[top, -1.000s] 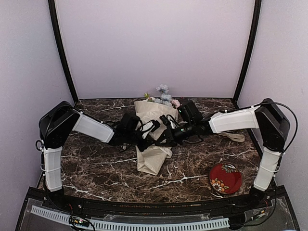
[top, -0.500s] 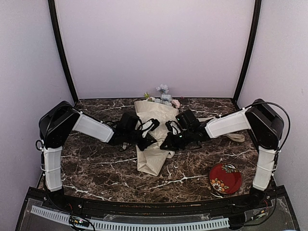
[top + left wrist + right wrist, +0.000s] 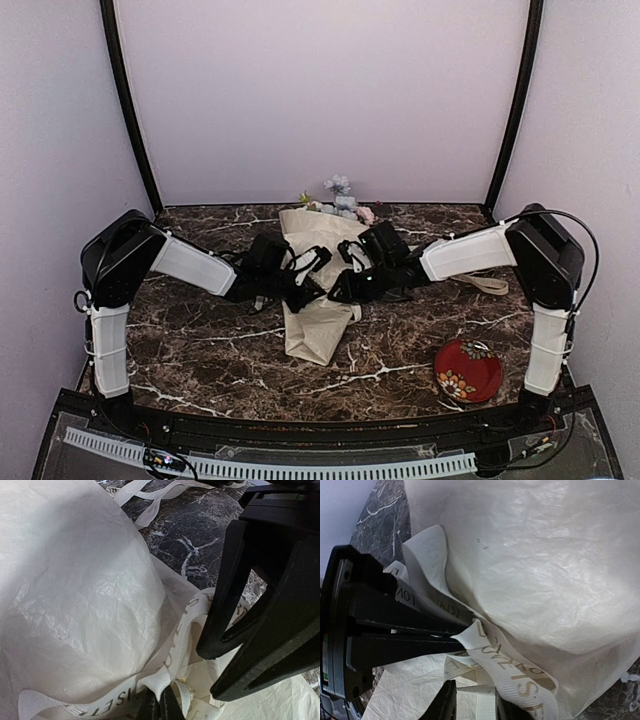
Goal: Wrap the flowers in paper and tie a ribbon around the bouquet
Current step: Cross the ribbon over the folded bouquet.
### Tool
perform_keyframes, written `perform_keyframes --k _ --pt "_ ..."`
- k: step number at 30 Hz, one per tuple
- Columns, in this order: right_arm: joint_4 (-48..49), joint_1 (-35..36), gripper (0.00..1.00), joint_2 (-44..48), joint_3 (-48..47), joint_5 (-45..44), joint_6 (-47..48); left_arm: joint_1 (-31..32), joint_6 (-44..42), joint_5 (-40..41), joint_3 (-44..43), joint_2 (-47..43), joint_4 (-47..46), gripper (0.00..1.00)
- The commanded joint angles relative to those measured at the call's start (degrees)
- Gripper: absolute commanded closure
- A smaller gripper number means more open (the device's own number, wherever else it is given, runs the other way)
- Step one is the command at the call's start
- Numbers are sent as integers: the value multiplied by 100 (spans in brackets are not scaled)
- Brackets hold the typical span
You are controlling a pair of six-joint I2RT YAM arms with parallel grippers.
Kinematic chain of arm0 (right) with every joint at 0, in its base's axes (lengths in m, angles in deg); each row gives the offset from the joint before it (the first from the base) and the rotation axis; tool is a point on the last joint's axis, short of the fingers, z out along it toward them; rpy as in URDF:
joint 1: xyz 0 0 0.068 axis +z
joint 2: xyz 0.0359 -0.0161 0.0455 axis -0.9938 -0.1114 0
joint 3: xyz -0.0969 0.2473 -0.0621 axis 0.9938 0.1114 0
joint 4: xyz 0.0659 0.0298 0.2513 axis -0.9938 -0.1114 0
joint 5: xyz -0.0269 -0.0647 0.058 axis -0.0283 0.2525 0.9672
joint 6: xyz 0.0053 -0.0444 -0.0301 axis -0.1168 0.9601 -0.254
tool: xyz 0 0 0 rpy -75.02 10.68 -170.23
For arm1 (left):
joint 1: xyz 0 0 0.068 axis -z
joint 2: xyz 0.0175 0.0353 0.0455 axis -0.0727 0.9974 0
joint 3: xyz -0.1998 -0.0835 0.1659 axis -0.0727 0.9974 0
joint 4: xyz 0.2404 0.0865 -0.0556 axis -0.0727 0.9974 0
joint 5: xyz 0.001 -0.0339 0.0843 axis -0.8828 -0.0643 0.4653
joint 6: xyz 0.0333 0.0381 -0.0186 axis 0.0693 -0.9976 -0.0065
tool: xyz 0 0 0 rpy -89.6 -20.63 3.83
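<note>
bouquet (image 3: 318, 290) lies mid-table (image 3: 200, 350), flowers (image 3: 340, 200) at the far end, ribbon (image 3: 510, 667) crossing its waist. left gripper (image 3: 160, 707) is pinching one ribbon strand tight. right gripper (image 3: 474, 707) stands slightly spread, ribbon loose between. risk: that slack strand slips free and the tie loosens.

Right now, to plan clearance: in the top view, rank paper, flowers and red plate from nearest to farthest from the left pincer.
From the left pincer:
1. Paper, right at it, table centre.
2. Flowers, farther back, by the wall.
3. Red plate, near-right corner.
</note>
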Motion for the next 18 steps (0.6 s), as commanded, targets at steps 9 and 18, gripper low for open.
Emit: perform_keyframes --k 9,18 --pt "63 38 56 -109 -364 125 1072 -82 93 -75 -59 -77 39 100" --pt "58 59 55 -219 -158 45 1536 -139 196 -28 -82 -52 64 100"
